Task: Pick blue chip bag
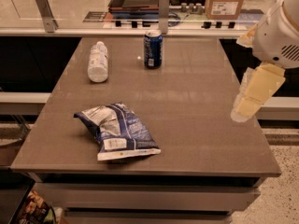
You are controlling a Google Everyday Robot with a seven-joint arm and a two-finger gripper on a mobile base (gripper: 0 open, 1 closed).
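The blue chip bag (117, 132) lies flat on the front left part of the grey table (196, 106). It is dark blue and white foil with a white label patch near its front edge. My gripper (244, 110) hangs at the right side of the table, above its right edge, pointing down and to the left. It is well to the right of the bag and touches nothing.
A blue drink can (153, 49) stands upright at the back middle. A white plastic bottle (97, 62) lies on its side at the back left. A counter with a cardboard box (226, 1) and a tray runs behind the table. The floor is to the right.
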